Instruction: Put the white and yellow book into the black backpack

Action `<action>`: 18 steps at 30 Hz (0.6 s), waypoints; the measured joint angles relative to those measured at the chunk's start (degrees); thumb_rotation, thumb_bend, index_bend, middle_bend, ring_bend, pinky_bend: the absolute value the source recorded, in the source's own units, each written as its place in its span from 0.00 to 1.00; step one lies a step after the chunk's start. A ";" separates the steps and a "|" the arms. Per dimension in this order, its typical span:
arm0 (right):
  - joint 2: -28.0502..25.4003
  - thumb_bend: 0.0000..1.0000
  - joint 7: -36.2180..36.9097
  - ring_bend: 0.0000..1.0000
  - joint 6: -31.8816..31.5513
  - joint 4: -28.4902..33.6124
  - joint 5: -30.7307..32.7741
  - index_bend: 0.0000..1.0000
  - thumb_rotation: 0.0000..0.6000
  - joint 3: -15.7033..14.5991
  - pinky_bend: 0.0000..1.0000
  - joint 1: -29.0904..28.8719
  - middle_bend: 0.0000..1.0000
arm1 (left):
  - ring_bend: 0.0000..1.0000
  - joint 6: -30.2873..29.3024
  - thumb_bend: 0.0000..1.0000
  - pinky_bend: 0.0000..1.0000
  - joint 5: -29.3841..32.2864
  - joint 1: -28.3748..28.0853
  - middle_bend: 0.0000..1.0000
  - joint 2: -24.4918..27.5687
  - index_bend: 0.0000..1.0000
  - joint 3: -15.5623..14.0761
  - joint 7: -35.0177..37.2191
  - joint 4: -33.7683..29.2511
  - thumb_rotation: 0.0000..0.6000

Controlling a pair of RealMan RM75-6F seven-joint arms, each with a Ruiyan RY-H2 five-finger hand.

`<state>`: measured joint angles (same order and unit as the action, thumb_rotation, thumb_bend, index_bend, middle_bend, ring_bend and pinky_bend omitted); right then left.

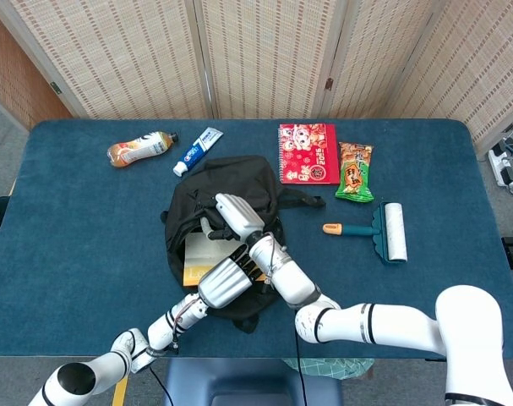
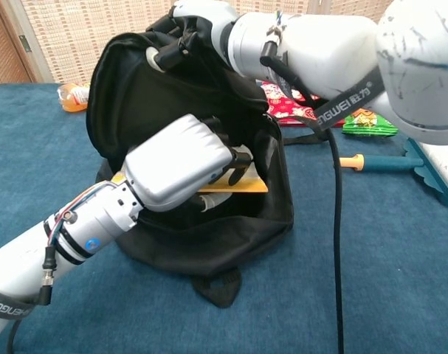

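The black backpack (image 1: pixel 239 175) lies in the middle of the table, and its mouth gapes toward me in the chest view (image 2: pixel 277 214). My right hand (image 1: pixel 236 216) grips the upper rim of the opening and holds it up (image 2: pixel 195 22). My left hand (image 1: pixel 227 282) reaches into the mouth (image 2: pixel 181 167) and holds the white and yellow book (image 1: pixel 196 253). The book lies flat and mostly inside the bag. Its yellow edge (image 2: pixel 247 186) shows beyond the fingers; the hand hides the rest.
At the back of the table lie an orange bottle (image 1: pixel 138 149), a toothpaste tube (image 1: pixel 197 150), a red book (image 1: pixel 308 153) and a snack packet (image 1: pixel 355 172). A teal lint roller (image 1: pixel 383 230) lies to the right of the backpack. A black cable (image 2: pixel 334 221) hangs off the right arm.
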<state>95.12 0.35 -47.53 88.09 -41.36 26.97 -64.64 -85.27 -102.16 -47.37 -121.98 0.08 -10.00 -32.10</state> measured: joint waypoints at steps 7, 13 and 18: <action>-0.28 0.67 0.78 0.47 -0.11 0.76 -0.53 0.59 1.00 0.23 0.44 0.38 0.49 | 0.60 2.71 0.59 0.40 2.43 -1.55 0.71 -0.20 0.68 2.33 0.34 0.29 1.00; -0.66 0.67 1.09 0.47 0.03 1.36 -0.73 0.59 1.00 0.15 0.44 0.63 0.49 | 0.60 5.94 0.59 0.41 4.51 -2.72 0.71 -0.36 0.68 3.68 0.15 2.37 1.00; -0.76 0.67 1.42 0.47 0.15 1.48 -0.86 0.59 1.00 0.08 0.44 0.77 0.49 | 0.60 8.33 0.59 0.41 6.42 -3.41 0.71 -0.76 0.67 4.69 0.06 4.46 1.00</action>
<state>94.35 1.76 -47.38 89.57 -42.22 27.06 -63.87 -76.94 -95.75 -50.78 -122.74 4.77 -9.94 -27.64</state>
